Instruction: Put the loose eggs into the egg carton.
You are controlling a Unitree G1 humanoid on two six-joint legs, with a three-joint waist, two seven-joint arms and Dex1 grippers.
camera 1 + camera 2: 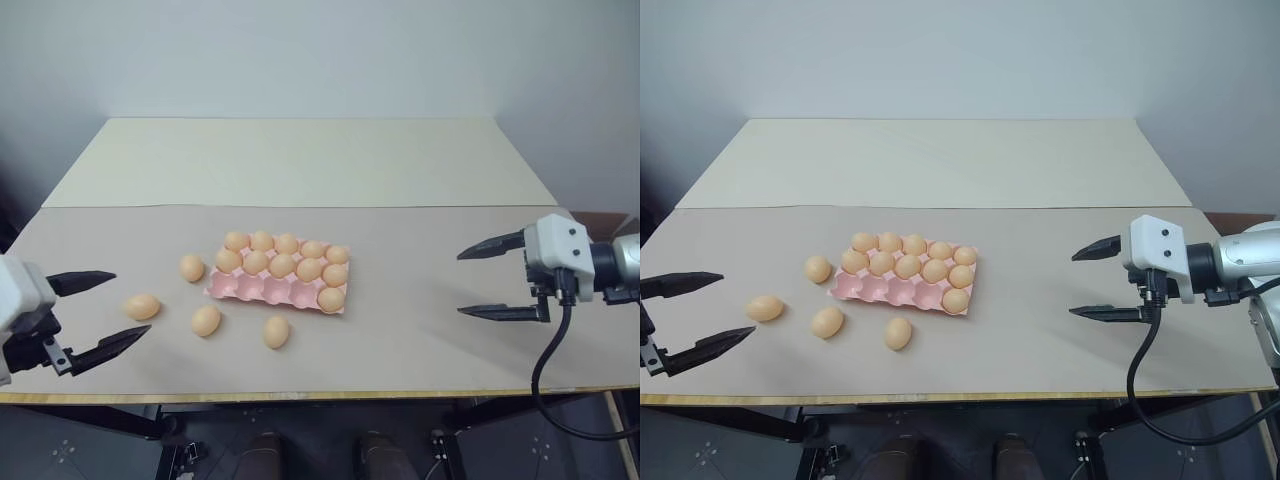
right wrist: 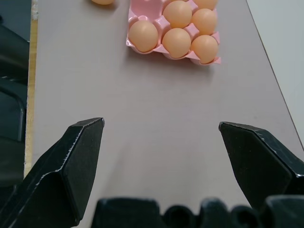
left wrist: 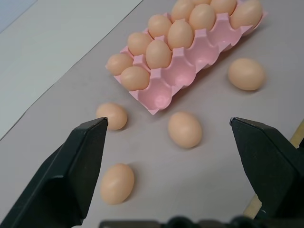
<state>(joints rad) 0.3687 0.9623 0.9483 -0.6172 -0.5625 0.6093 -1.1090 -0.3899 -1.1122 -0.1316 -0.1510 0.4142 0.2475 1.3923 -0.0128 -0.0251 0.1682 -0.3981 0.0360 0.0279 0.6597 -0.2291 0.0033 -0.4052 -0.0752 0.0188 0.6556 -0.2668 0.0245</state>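
Observation:
The pink egg carton lies mid-table with its back and middle rows filled. Its front row holds one egg at the right end, beside several empty cups. Several loose eggs lie on the table to the carton's left and in front of it: one next to its left end, one farther left, one and one nearer the front edge. My left gripper hangs open at the far left, just left of the leftmost egg. My right gripper is open and empty, well right of the carton.
The beige table has bare surface between the carton and my right gripper. Its front edge runs close below the loose eggs. A lighter board covers the back half, up to a pale wall.

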